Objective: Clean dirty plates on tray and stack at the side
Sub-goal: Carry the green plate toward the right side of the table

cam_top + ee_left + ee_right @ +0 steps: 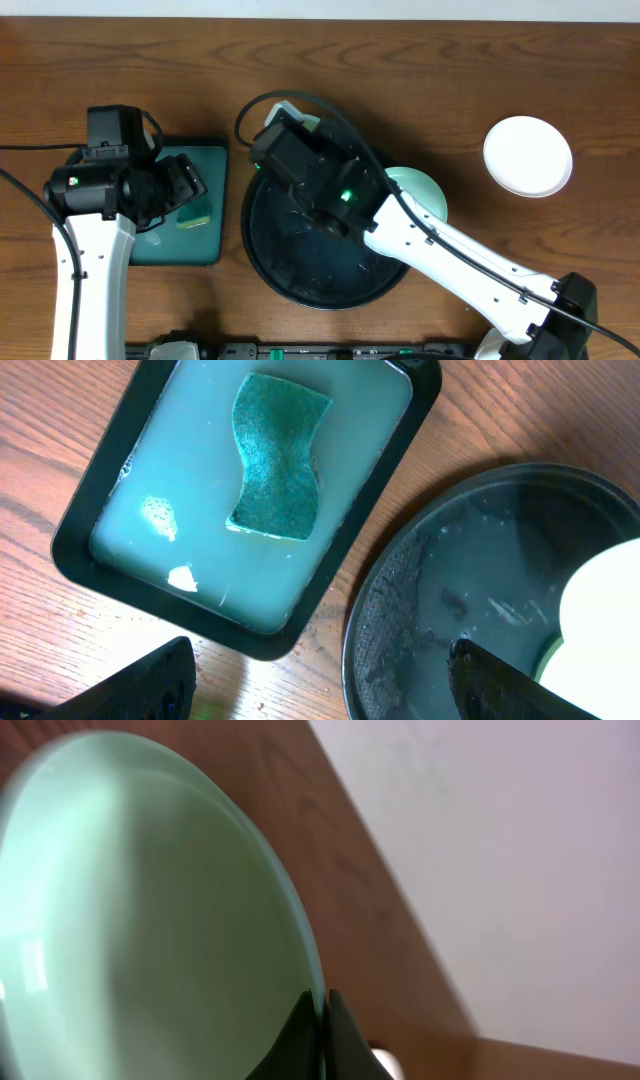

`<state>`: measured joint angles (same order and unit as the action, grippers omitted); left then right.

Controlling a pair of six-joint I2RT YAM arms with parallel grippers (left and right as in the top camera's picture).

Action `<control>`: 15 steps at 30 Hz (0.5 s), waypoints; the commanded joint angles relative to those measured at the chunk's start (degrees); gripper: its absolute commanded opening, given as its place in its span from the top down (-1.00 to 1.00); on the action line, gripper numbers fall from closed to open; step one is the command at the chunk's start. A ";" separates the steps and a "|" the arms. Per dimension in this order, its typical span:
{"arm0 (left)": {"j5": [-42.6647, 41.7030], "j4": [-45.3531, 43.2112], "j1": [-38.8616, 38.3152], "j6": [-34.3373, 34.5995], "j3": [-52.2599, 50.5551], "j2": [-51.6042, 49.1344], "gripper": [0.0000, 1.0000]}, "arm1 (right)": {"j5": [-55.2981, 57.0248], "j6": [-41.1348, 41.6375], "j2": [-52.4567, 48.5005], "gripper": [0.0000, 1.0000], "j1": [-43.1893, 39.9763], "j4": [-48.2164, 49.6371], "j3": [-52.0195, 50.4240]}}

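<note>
My right gripper [322,1005] is shut on the rim of a mint green plate [150,920] and holds it tilted on edge. In the overhead view this gripper [280,125] is over the far rim of the black tray [300,290]. A second mint green plate [425,188] lies at the tray's right edge, partly under the right arm. The white plate [527,155] sits on the table at the far right. My left gripper [320,655] is open and empty, above the small tray.
A small dark-green rectangular tray [200,255] holds cloudy water and a teal sponge [277,455]. A pale plate edge [600,610] shows at the right of the left wrist view. The right arm lies diagonally across the black tray.
</note>
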<state>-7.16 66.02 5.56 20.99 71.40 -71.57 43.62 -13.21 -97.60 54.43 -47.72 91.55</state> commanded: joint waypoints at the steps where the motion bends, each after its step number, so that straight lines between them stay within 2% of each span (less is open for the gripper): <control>1: 0.31 0.13 0.11 -0.31 0.94 -0.24 -0.62 | -13.90 10.40 1.16 0.98 -3.28 -0.66 0.59; 5: 0.28 0.17 0.11 -0.31 0.94 -0.24 -0.62 | -26.80 23.06 0.90 0.97 -11.37 -2.16 0.50; 8: 0.28 0.17 0.11 -0.31 0.94 -0.24 -0.62 | -34.16 28.89 0.90 0.97 -20.15 -3.39 0.50; 15: 0.31 0.17 0.11 -0.31 0.94 -0.24 -0.62 | -43.95 36.02 0.90 0.97 -39.52 -5.77 0.50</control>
<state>-7.16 66.02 5.58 20.99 71.40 -71.57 6.72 15.75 -97.60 20.82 -52.90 91.55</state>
